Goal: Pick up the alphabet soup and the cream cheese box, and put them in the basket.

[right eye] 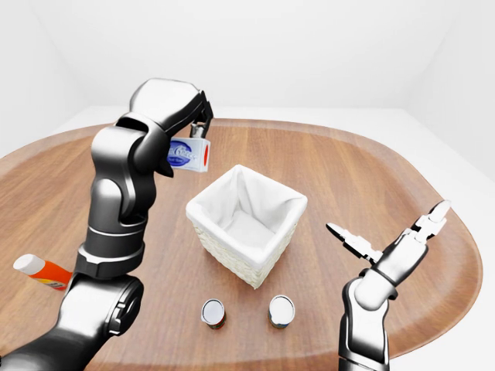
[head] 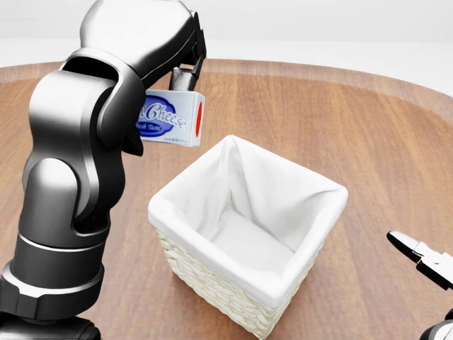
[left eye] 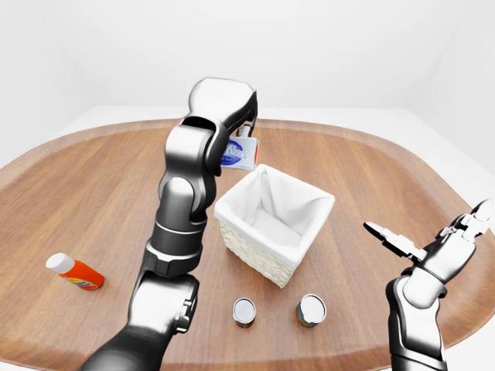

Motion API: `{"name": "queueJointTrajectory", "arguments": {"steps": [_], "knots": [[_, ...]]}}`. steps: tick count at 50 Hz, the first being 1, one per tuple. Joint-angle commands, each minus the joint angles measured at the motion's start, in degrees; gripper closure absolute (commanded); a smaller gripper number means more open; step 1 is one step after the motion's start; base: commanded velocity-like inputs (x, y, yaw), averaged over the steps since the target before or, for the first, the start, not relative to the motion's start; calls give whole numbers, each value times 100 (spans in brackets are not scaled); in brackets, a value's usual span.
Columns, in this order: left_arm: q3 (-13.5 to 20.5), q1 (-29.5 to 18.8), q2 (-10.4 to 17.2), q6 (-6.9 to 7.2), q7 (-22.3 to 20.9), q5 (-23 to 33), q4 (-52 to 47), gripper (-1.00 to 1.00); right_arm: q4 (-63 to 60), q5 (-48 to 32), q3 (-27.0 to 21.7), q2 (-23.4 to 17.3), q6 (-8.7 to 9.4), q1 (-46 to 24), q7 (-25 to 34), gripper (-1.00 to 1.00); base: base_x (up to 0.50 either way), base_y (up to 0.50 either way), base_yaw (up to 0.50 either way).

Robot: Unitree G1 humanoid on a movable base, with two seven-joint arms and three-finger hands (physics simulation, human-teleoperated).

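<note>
One white cream cheese box (head: 173, 119), blue logo, in left hand (head: 185, 67) above basket (head: 212, 280)

Left arm (right eye: 124, 201) raised, right fingers (right eye: 352, 241) splayed

In the head view the left arm covered the left end of the cream cheese box (head: 172, 119), so its label read only in part. The left hand's fingers (head: 182, 74) were mostly hidden behind the wrist. The right hand (head: 423, 260) was cut off by that view's right edge. Both cans (right eye: 213, 312) were too small for their labels to be read.
</note>
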Motion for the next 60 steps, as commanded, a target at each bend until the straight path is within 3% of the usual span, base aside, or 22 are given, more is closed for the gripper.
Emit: {"name": "queueJointTrajectory", "arguments": {"steps": [1,11,16,26,33,42,53,56,60], "knots": [[-163,-558,-286,-229,0,391,394,100,-16,11,-4,5,21,3,0,-100,0,0,0],[-360,-690,-795,-378,0,704,884,100,-43,23,-1,13,43,10,0,-100,0,0,0],[-446,-781,-1059,-324,0,761,1166,100,-32,10,4,17,-20,29,0,-100,0,0,0],[-598,-709,-1454,-268,0,839,1793,100,-107,8,-12,24,22,39,0,-100,0,0,0],[-637,-780,-1569,-276,0,873,2430,100,-58,9,-19,17,-9,21,0,-100,0,0,0],[-646,-1042,-1682,-73,16,636,3664,100,-60,26,-23,28,-20,47,0,-100,0,0,0],[-626,-1442,-1651,43,459,324,4750,100,-83,28,-23,39,-20,55,0,-100,0,0,0],[-638,-1534,-1663,48,553,239,4965,100,-215,34,-26,48,64,76,0,-100,0,0,0],[-657,-1578,-1685,54,622,165,5110,100,-135,26,-25,47,-2,60,0,-100,0,0,0]]}}
